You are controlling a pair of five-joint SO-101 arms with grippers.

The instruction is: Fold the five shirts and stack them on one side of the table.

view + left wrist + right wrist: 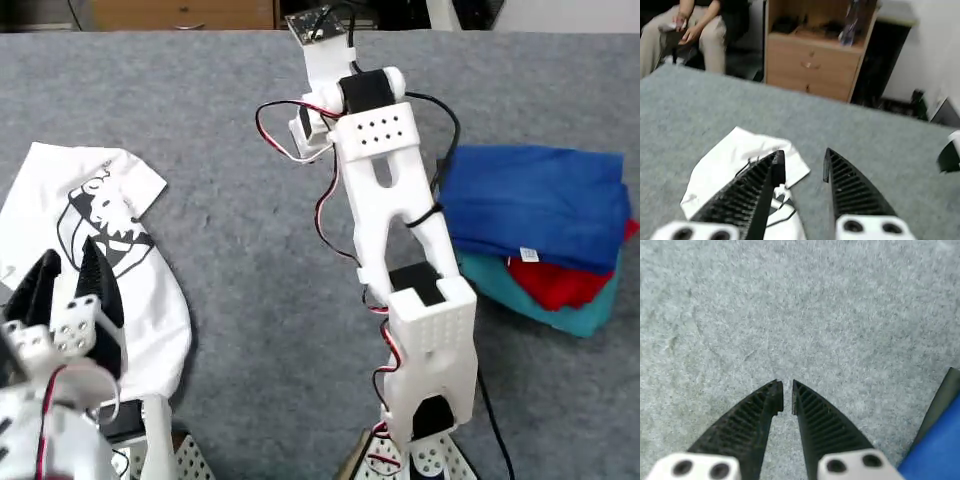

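Wide grey table (pixel 230 200), and the biggest thing over it is the right arm (pixel 400 220), stretched long away from the robot, well to one side of the white shirt (pixel 150 290). That white shirt is the one to watch: it lies spread and unfolded, graphic up, its long axis running away from the robot with a slight slant, sleeve end farthest out. Far across from the white shirt sits the stack, blue shirt (pixel 530 200) on top, red shirt (pixel 555 280) and teal shirt (pixel 500 285) peeking out beneath, so three look done. Now the left gripper (pixel 70 250) hangs right above the white shirt's nearer half, aimed along its length, jaws parted to a moderate gap and gripping nothing; in its own wrist view the left gripper (pixel 804 152) has one finger over the white cloth, the other over bare table just beside the hem. The right gripper (pixel 787 383) is almost closed, a sliver between the tips, empty, over bare table away from the white shirt. The left arm is plainly the nearer one for the fold.
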